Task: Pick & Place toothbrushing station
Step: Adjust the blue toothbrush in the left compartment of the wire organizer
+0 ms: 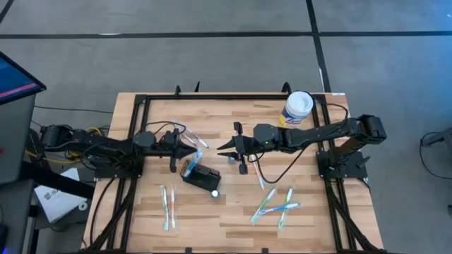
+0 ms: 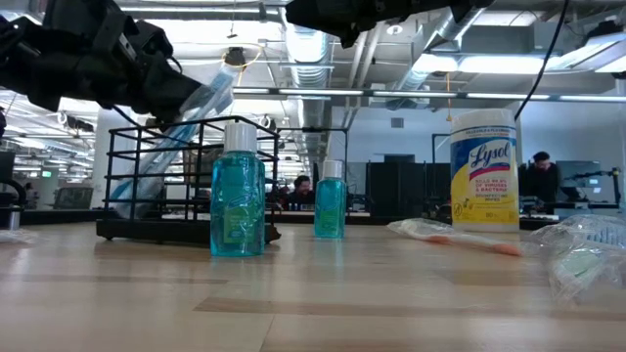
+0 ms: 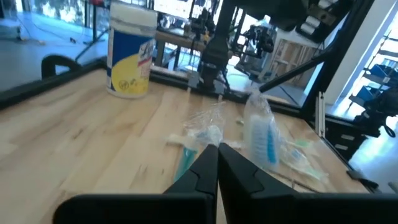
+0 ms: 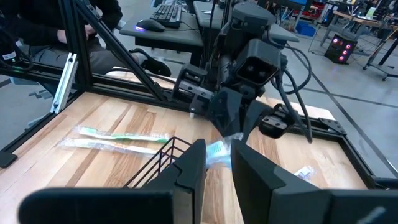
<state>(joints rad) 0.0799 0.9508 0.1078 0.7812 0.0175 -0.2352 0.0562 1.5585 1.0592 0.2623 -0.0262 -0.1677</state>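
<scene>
The toothbrushing station (image 1: 201,173), a black wire holder (image 2: 166,171), stands on the table left of centre. My left gripper (image 1: 192,147) hovers level just beyond its far side, shut on nothing, beside a toothbrush in a clear wrapper (image 2: 210,93). My right gripper (image 1: 220,149) faces it from the table's right, higher up. It is open, with wood showing through the gap (image 4: 217,165) and nothing between the fingers. My left gripper has the wrapped toothbrush beside its two shut fingers (image 3: 205,168), coming level from the table's left. The brush slants, with its upper end (image 2: 227,76) toward the table's middle and its lower part (image 2: 137,191) behind the holder's bars.
Two blue bottles (image 2: 238,191) (image 2: 330,200) stand by the holder. A yellow canister with a white lid (image 1: 296,109) stands at the far right. Loose wrapped toothbrushes lie near left (image 1: 168,206) and near right (image 1: 275,204). A black frame (image 1: 141,99) rims the table.
</scene>
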